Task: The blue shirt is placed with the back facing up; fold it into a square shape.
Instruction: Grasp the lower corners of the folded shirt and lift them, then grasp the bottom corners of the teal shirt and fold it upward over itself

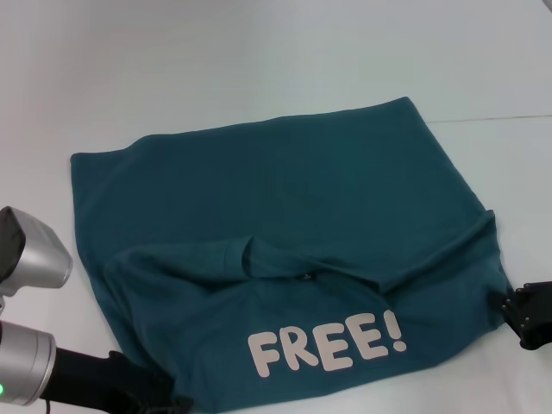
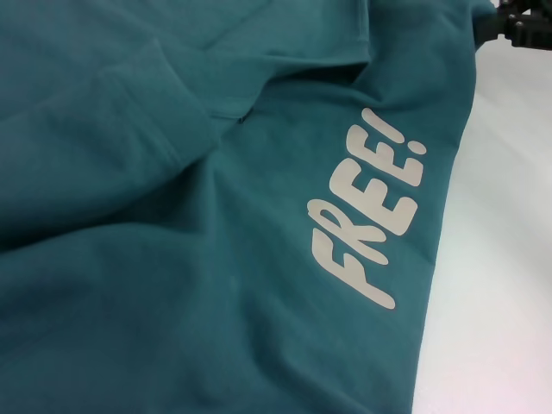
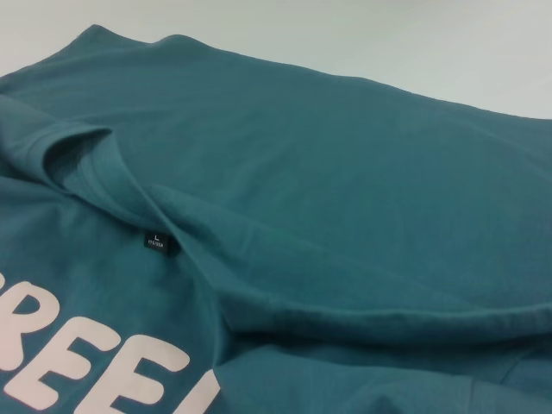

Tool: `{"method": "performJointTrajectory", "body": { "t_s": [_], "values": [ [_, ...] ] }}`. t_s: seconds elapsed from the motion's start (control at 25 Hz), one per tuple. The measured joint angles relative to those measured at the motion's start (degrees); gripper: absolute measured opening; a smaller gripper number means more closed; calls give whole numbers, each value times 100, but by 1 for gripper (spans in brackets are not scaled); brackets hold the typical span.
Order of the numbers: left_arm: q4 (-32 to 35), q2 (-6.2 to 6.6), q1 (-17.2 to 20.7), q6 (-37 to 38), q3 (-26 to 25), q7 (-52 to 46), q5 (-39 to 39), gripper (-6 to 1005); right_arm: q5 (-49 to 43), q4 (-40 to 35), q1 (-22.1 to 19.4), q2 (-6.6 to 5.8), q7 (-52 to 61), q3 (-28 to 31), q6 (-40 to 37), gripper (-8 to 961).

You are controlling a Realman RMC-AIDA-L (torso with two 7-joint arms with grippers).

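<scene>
You are looking at the blue shirt point(image 1: 285, 198) lying spread across the white surface point(image 1: 259, 60), with its near part folded back over the rest so the printed side is facing up. The cream letters "FREE!" point(image 1: 328, 345) are showing on that folded flap, close to the near edge. Just beyond the letters, the neck opening is lying in a loose ridge of wrinkles, and in the right wrist view a small black size label point(image 3: 155, 242) is sitting inside the collar. The far part of the shirt is lying flat and plain, reaching toward the back of the surface.

Your left pincer point(image 1: 159, 398) is sitting at the near left corner of the shirt, right at the fabric edge; you cannot tell whether it is spread or pinching cloth. Your right pincer point(image 1: 517, 312) is resting at the near right corner, touching the edge of the fold, and it is closed, pinching the cloth. In the left wrist view it is showing as a dark shape point(image 2: 517, 26) past the shirt's edge.
</scene>
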Motion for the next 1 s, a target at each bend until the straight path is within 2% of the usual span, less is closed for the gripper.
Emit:
{"method": "performJointTrajectory", "body": {
  "t_s": [0.16,0.36,0.6,1.0],
  "values": [
    [-4,-4,-3,-77,0,1,1,328,0,5,11,0,0,1,-1,36],
    [-4,-8,-7,-163,9,2,3,112,2,13,23,0,0,10,-7,36],
    [-9,2,-12,-213,9,-2,17,3,33,-13,67,0,2,10,-40,36],
    [231,4,-9,-261,-129,-45,-3,3,52,-101,270,2,78,68,2,35]
  ]
}}
